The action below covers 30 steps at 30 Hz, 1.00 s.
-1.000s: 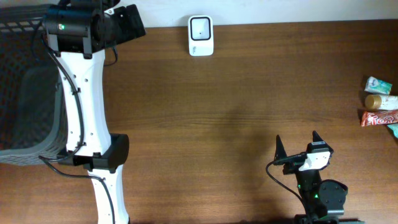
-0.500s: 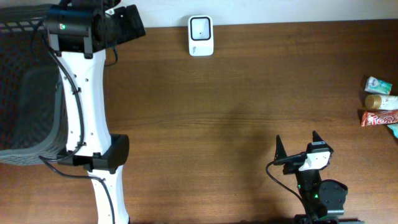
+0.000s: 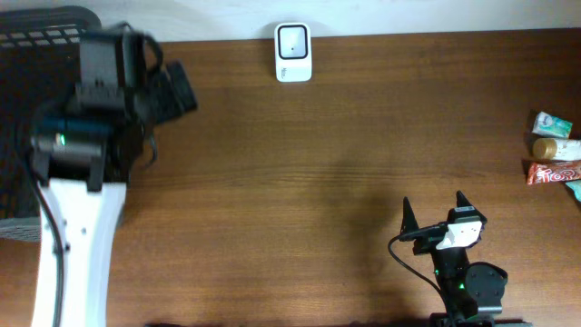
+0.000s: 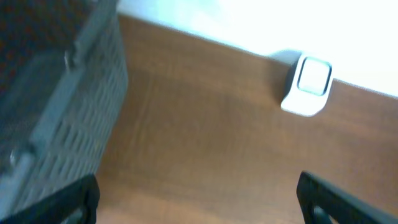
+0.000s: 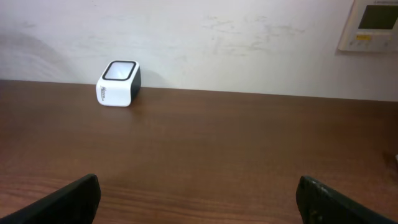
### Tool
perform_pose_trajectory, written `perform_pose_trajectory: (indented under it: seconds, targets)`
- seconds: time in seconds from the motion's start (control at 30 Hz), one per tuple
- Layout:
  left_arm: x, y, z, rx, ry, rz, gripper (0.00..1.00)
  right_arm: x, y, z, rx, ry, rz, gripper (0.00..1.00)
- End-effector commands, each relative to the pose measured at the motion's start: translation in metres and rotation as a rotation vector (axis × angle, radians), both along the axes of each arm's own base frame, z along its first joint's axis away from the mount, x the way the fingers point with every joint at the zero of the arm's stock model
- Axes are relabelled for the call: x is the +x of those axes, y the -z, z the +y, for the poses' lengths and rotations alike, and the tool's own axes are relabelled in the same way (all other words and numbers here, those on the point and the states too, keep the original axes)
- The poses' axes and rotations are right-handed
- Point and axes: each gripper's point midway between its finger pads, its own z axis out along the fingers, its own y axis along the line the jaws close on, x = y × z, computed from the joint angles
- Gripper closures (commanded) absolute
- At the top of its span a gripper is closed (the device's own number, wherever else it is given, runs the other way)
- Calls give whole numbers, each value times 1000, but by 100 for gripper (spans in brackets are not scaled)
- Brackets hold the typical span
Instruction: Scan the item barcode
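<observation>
white plastic scanner [image 3: 293,52] is set well ahead and left of the right gripper [image 3: 434,205], long axis running away from it, window turned upward. the red bar [image 3: 554,172] is laid far to its right, lengthwise across. the right gripper and the left gripper [image 4: 198,186] are spread wide, nothing held.

Seeing white barcode scanner [image 3: 293,53] standing at far edge of table [image 3: 363,136], dark window facing up. Spotting, lying clustered at right edge: red wrapped bar [image 3: 554,172], tan-capped bottle [image 3: 546,148], teal-white packet [image 3: 552,123].
</observation>
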Motion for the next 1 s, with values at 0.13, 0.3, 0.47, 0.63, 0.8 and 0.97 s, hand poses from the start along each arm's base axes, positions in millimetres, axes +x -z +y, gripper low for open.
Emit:
perform_pose_trajectory:
  seconds: [0.13, 0.3, 0.47, 0.63, 0.8, 0.97]
  targets:
    - [-62, 29, -16, 93, 278, -302, 1, 0, 3, 1, 3, -1, 4, 1]
    - [-125, 42, -5, 89, 261, -486, 1, 0, 3, 1, 3, -1, 4, 1]
    - [-140, 76, -3, 82, 265, -518, 1, 0, 3, 1, 3, -1, 4, 1]
    - [-155, 96, 10, 96, 216, -595, 1, 0, 3, 1, 3, -1, 4, 1]
    - [-162, 99, -1, 184, 342, -668, 1, 0, 3, 1, 3, -1, 4, 1]
    - [-156, 112, 2, 267, 366, -715, 1, 0, 3, 1, 3, -1, 4, 1]
